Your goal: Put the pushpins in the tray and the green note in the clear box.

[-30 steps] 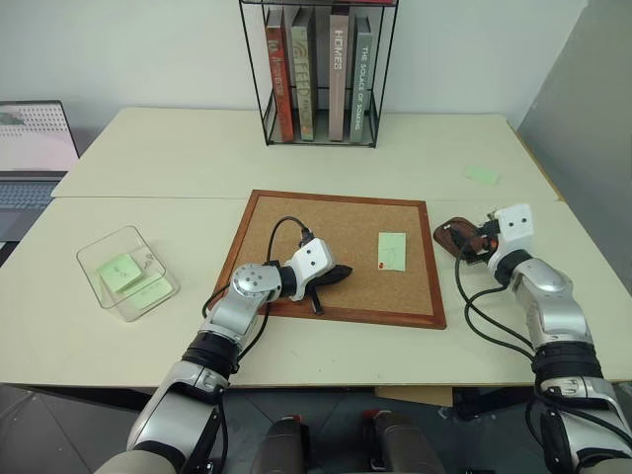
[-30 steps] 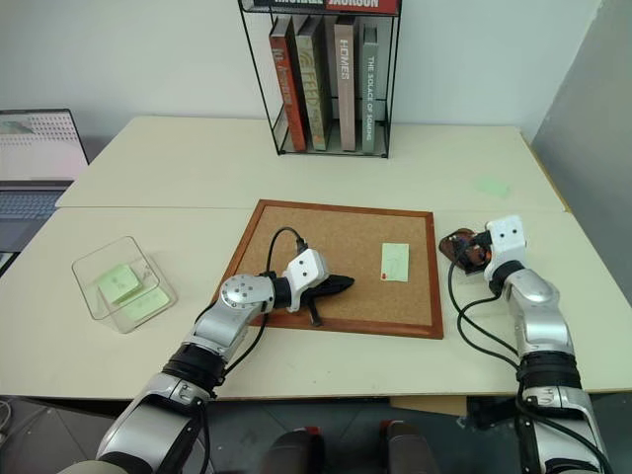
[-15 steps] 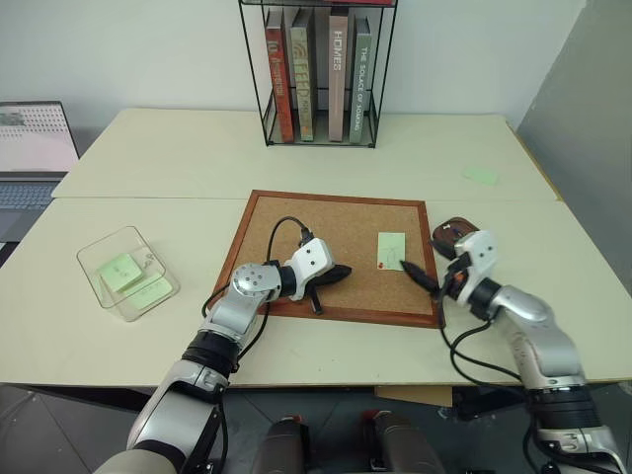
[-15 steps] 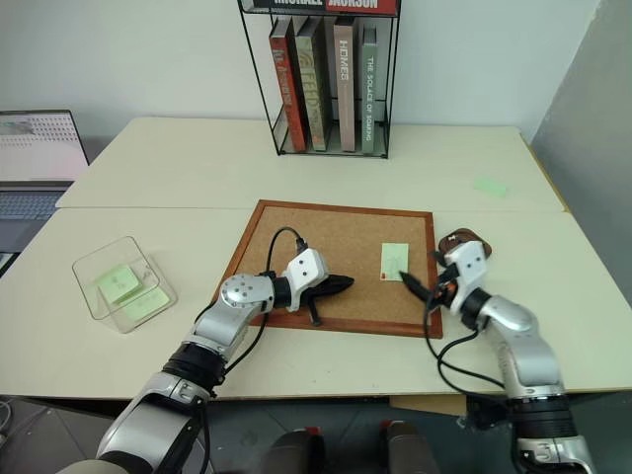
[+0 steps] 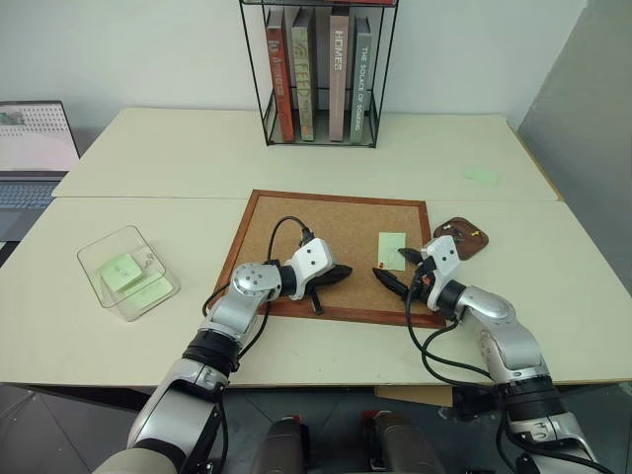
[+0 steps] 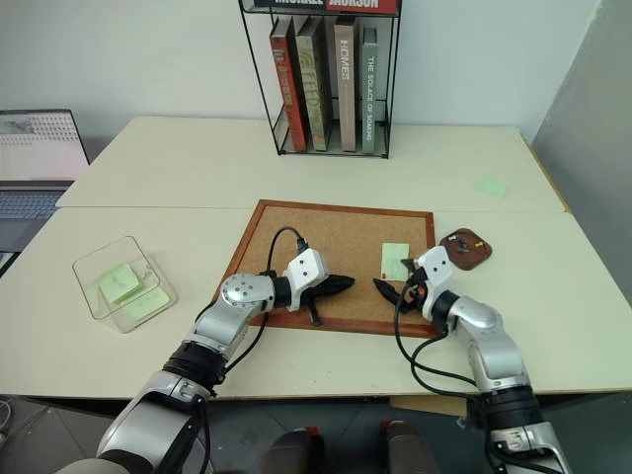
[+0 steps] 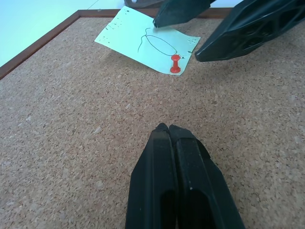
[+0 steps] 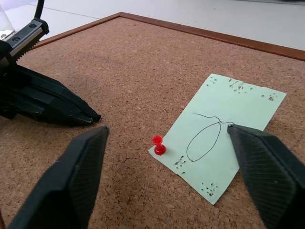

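One red pushpin (image 8: 158,145) is pinning one green note (image 8: 221,132) to the corkboard (image 5: 296,222), both lying between the spread fingers of the right gripper (image 8: 169,176). The left gripper (image 7: 171,131), fingers pressed together and holding nothing, is resting on the cork facing the pin. Beyond the right fingers, one tray (image 6: 464,247) is holding several pins, while one clear box (image 5: 126,272) with two green slips is sitting on the worktop (image 5: 148,158), well apart from the left fingers.

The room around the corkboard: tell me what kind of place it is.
Probably an office or study: pale desks pushed together, a wire rack of books, an open laptop and a corkboard with a pinned note.
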